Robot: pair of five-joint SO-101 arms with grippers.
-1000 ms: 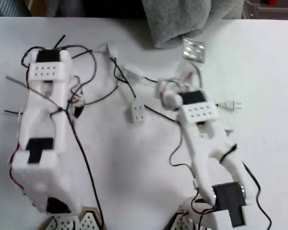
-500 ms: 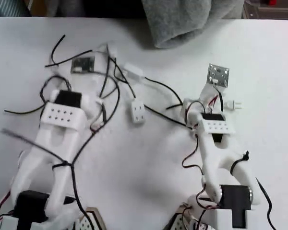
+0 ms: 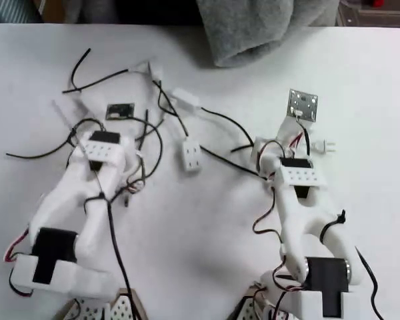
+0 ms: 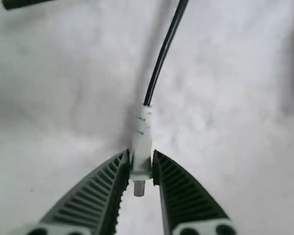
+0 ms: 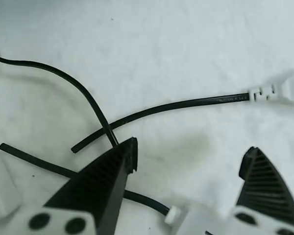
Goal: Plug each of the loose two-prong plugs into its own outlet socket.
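Holding one white two-prong plug (image 4: pixel 142 129) in the left gripper (image 4: pixel 141 155) — socket block (image 3: pixel 191 155) lies mid-table between the arms.

Left fingers are clamped on the plug body, its black cord (image 4: pixel 164 49) trailing away. The right gripper (image 5: pixel 192 146) is spread wide and empty above loose cords, a second plug (image 5: pixel 289 90) near it. Risk: the pinch is narrow, so the plug may twist or slip when pressed to a socket — tangled cords could also drag the block askew. Since half a second ago the left arm has drawn back toward its base; the right arm has moved too.
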